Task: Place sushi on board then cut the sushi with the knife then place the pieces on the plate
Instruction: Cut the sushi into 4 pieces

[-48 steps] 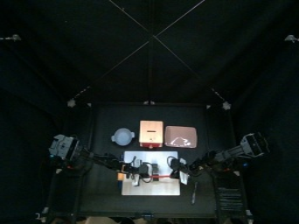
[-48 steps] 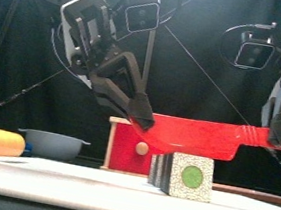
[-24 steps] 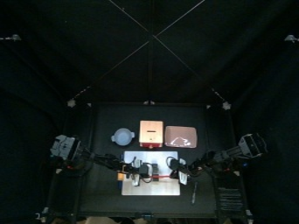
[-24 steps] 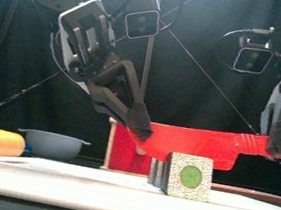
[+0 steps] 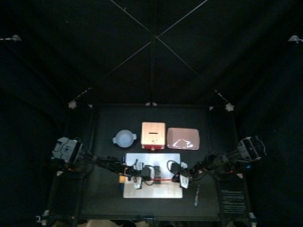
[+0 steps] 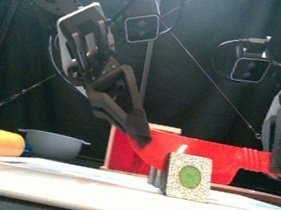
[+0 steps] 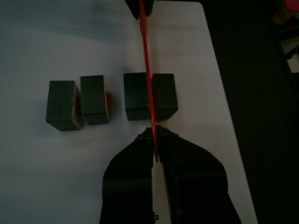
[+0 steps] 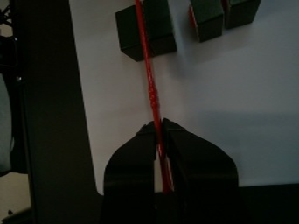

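Carefully now: I am holding the red knife (image 7: 143,52) by both ends. My left pincer (image 7: 151,136) is closed tight on one end and my right pincer (image 8: 159,129) is closed tight on the other, so the blade is spanning the sushi on the white board (image 7: 70,35). The blade is lying across the larger dark green block (image 7: 165,94), roughly along its middle. Two thinner pieces (image 7: 79,103) are standing just beside that block, clear of the blade. In the front view the blade is sitting low at the block, so I judge I am partway through a cut, though I cannot tell how deep.

To do it well, I am aiming to press both ends down together and level, so the blade is not tilting and shoving the light block sideways into its neighbours. I am planning to go straight down to the board, without twisting or sawing. The pink plate (image 5: 182,137) is lying behind the board toward the right, well apart from the sushi.
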You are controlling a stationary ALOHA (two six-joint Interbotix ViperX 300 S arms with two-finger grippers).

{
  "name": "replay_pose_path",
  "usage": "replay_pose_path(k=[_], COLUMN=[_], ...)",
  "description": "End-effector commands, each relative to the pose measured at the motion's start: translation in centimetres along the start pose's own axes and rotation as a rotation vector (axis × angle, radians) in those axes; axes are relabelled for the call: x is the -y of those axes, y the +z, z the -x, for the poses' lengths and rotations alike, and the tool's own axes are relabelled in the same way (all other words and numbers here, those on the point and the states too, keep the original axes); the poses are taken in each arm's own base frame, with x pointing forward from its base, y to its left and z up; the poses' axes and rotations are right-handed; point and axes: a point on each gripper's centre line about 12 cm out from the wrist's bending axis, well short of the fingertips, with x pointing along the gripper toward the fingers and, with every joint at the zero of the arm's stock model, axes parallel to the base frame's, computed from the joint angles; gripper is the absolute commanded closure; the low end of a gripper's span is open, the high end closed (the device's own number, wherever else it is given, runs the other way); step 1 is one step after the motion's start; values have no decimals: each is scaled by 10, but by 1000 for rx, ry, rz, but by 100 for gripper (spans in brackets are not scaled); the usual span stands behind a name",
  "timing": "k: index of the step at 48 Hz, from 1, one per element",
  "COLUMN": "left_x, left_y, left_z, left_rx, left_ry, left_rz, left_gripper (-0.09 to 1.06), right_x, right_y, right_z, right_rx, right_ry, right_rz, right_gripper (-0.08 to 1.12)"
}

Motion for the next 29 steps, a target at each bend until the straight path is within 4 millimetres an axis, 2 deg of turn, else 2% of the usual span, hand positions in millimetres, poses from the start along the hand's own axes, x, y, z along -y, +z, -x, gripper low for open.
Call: replay_pose_path(k=[1, 16, 29], left_x=[7, 9, 18], left_y=[3, 0, 7], left_z=[0, -1, 4], left_rx=[-5, -24, -3], left_ry=[-13, -18, -37], left_rz=[-4, 1, -13], left_gripper=[58, 58, 58], right_x=[-2, -7, -17], right_y=[4, 6, 6], right_z=[-1, -2, -1], right_rx=[10, 19, 23], right_ry=[4, 13, 38], right_rz=[-12, -14, -7], right_gripper=[62, 62, 62])
